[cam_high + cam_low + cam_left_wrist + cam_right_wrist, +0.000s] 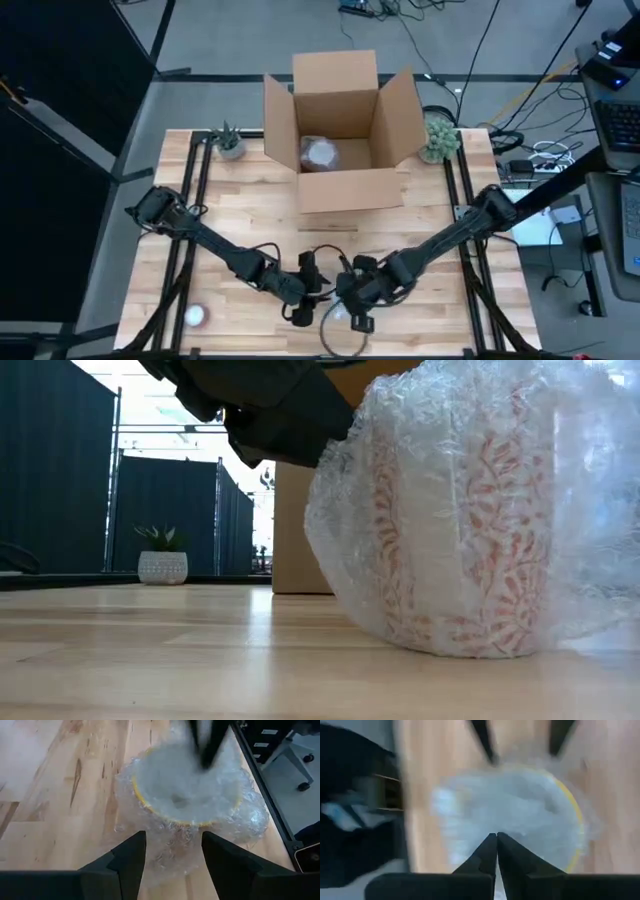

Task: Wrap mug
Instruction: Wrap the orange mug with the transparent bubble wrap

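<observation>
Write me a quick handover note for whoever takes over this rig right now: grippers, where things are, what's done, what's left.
Left gripper: open, at the table's near edge, fingers either side of the bubble wrap.
Right gripper: shut, over the mug; whether it pinches wrap cannot be told.
Mug: upright on the table, near the front edge, between the two grippers, wrap around its sides.
Box: open at the back of the table, one wrapped item already inside.
Done: wrap is around the mug.
Left: probably tucking the loose wrap; the mug is not in the box.
</observation>
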You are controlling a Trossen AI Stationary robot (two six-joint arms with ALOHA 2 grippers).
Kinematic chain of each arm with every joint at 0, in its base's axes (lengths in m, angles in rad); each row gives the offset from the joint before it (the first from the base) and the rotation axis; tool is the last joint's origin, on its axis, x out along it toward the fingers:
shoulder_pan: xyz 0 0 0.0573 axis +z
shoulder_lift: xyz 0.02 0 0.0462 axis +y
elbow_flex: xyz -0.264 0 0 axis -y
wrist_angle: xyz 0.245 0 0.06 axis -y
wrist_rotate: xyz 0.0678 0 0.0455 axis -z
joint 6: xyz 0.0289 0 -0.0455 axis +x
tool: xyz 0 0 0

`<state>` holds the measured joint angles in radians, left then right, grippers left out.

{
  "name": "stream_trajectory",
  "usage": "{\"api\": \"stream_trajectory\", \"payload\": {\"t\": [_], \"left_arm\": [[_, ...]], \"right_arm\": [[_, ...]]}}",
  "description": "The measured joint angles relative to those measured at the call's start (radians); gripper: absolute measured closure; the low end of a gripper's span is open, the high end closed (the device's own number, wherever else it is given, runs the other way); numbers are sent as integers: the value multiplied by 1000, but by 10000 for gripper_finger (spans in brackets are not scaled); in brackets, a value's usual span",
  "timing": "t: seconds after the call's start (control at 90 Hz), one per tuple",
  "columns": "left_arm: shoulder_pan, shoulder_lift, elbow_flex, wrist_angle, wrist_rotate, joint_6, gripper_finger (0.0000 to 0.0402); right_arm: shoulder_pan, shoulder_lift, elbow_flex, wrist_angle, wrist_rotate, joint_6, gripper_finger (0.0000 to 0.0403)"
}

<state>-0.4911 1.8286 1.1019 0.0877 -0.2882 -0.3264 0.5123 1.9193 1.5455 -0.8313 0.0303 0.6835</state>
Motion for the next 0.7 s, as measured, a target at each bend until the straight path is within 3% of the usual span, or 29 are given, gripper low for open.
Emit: {"api": "stream_trajectory", "payload": {"t": [0.478, 0.7], "left_arm": [[-1, 0, -1, -6, 10, 3, 219], [3, 0, -1, 5, 3, 2, 219]], "right_arm": [[-42, 180, 11, 157, -41, -108, 403], [-41, 111, 0, 114, -54, -101, 403]]}}
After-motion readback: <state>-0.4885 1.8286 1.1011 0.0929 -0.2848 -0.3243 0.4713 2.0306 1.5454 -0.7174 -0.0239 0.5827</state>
